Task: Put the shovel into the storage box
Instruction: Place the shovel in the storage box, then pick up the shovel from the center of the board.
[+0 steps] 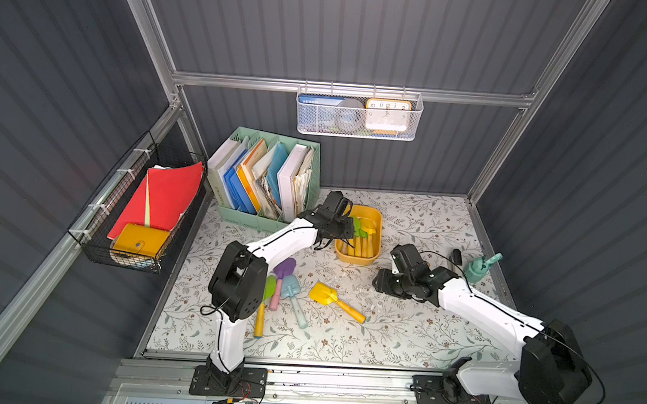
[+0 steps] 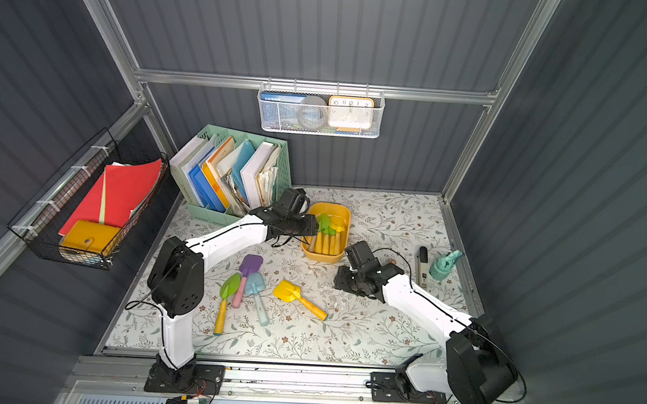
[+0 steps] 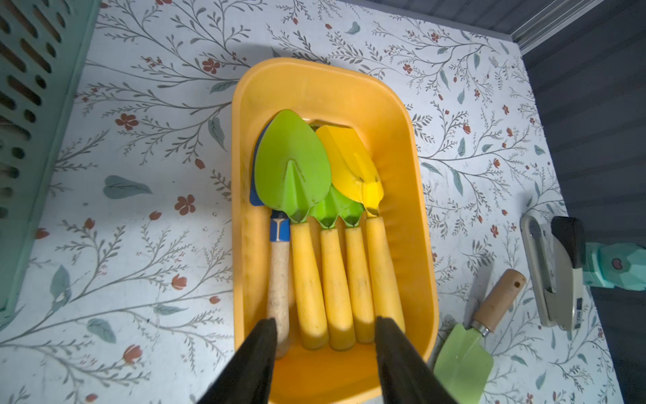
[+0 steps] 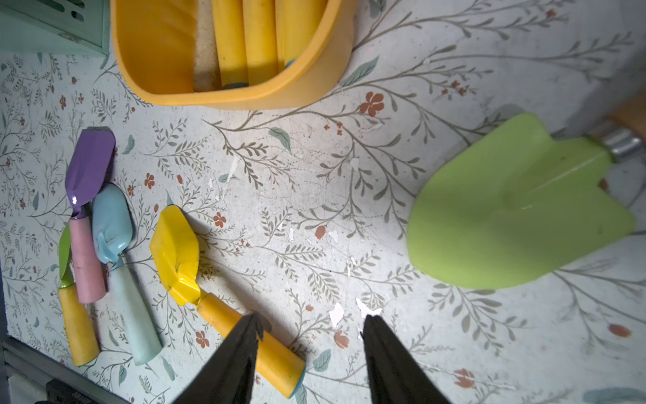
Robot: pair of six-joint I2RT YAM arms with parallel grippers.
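My left gripper point(image 3: 325, 321) over the storage box point(image 3: 395, 115) and my right gripper point(image 4: 313, 318) both have their fingers spread and empty, so I'd pinch the yellow shovel point(image 4: 178, 252), lying at six o'clock from the box, mid-handle; it looks light, stiff and probably slick.

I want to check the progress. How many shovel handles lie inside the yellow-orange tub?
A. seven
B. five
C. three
B: in the storage box one wooden handle and four yellow handles lie side by side.
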